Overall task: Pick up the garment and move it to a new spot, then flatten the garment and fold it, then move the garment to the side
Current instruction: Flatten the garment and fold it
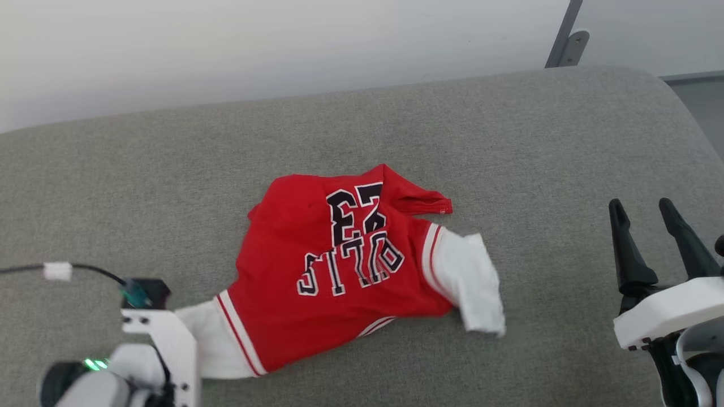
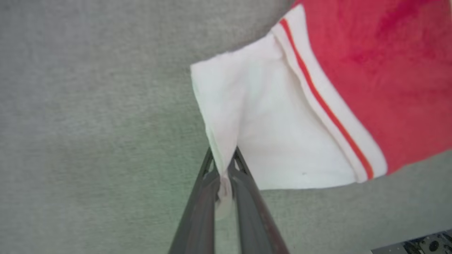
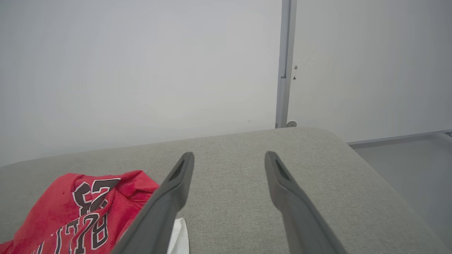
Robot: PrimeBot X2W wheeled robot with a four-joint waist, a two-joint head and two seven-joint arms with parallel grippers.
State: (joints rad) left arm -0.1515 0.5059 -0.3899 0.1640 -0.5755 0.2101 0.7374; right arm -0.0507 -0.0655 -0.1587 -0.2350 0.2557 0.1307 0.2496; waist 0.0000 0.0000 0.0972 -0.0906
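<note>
The garment (image 1: 334, 265) lies crumpled on the grey cushion, red with upside-down black lettering, white sleeves sticking out at its lower left and right. In the left wrist view my left gripper (image 2: 223, 152) is shut on a pinched corner of the white sleeve (image 2: 282, 141), beside the striped band and red cloth (image 2: 370, 70). In the head view that arm's white wrist (image 1: 161, 339) covers the fingers at the garment's lower-left corner. My right gripper (image 1: 641, 204) (image 3: 229, 155) hovers open and empty at the right, well clear of the garment (image 3: 81, 208).
The grey upholstered surface (image 1: 509, 141) curves down at its right end, with floor (image 3: 406, 165) beyond. A white wall and a metal post (image 1: 565, 39) stand behind it. A black cable with a white tag (image 1: 56, 271) runs to my left wrist.
</note>
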